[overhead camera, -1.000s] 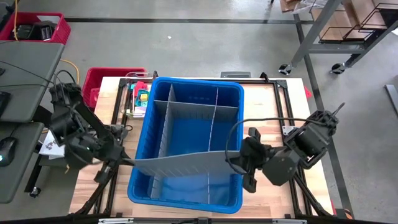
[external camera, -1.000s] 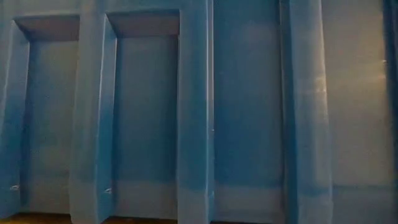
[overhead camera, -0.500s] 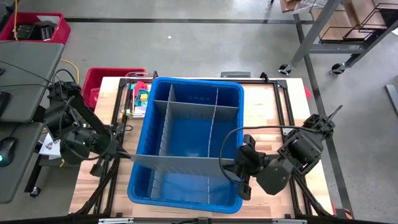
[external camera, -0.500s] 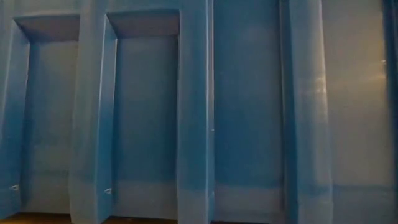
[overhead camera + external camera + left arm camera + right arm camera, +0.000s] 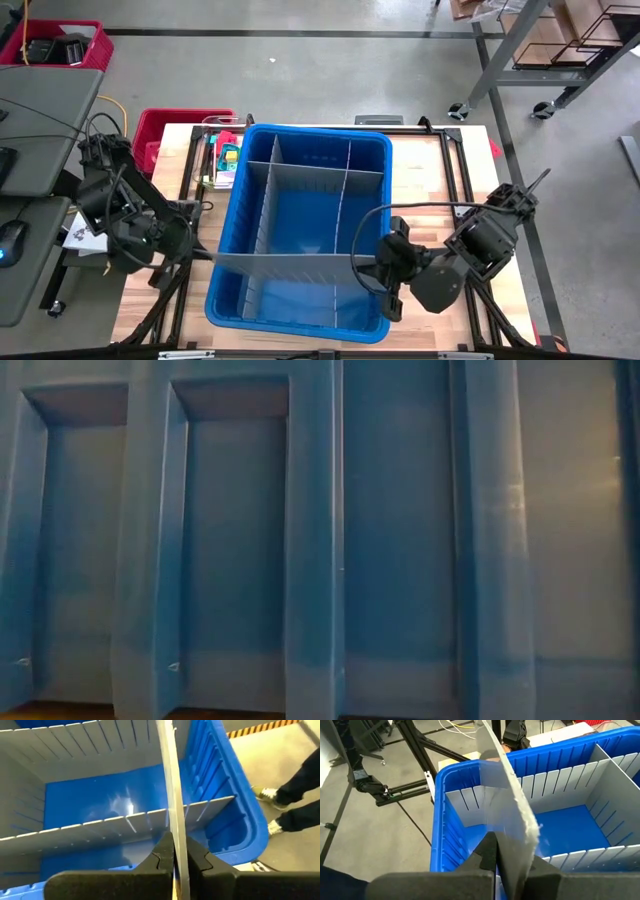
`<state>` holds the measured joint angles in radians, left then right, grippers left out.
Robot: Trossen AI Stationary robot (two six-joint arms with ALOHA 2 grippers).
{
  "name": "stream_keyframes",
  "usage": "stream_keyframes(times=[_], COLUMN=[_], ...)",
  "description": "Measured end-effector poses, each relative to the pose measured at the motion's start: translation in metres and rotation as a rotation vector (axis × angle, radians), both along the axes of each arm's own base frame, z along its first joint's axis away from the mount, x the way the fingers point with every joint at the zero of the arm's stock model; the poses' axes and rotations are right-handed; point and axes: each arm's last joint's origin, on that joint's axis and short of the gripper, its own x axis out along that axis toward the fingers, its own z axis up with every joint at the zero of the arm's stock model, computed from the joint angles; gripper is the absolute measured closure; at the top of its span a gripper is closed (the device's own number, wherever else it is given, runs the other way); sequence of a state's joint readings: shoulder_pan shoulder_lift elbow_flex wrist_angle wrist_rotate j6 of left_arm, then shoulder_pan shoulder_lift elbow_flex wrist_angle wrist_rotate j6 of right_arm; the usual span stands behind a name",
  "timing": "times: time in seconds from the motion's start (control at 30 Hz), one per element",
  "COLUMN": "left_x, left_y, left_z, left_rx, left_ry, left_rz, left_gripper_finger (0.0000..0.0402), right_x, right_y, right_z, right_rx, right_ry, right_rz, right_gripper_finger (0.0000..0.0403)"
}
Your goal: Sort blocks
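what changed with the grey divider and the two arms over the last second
The grey divider panel, sagging and skewed across the blue bin a second ago, now lies straighter and flatter. The right gripper pulled back toward the bin's near end; the left gripper shifted slightly. Both stay shut on the panel's ends. The bin, its fitted dividers and the blocks beside it have not moved.

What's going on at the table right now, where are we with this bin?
Both arms hold one long grey divider panel across the near part of the blue bin. The left gripper clamps one end, the right gripper the other, jaws shut on it in both wrist views. Other dividers already stand inside. The blocks sit in a pile beside the bin's far left corner, untouched; none shows in the compartments.
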<state>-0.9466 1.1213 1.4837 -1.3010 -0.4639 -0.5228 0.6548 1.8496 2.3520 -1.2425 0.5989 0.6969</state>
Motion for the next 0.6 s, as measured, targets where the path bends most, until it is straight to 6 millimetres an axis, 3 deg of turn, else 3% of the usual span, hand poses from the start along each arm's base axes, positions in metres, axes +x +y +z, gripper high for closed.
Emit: stream_keyframes(times=[0.6], left_x=[-0.0033], left_y=[0.0008], left_z=[0.0002], left_rx=[-0.039], left_ry=[0.024], left_rz=[0.014], left_gripper_finger=[0.0402], right_x=[0.0019], right_y=[0.0013], right_z=[0.0012], right_rx=[0.015], right_ry=[-0.021], right_rz=[-0.003], right_gripper_finger=[0.0403])
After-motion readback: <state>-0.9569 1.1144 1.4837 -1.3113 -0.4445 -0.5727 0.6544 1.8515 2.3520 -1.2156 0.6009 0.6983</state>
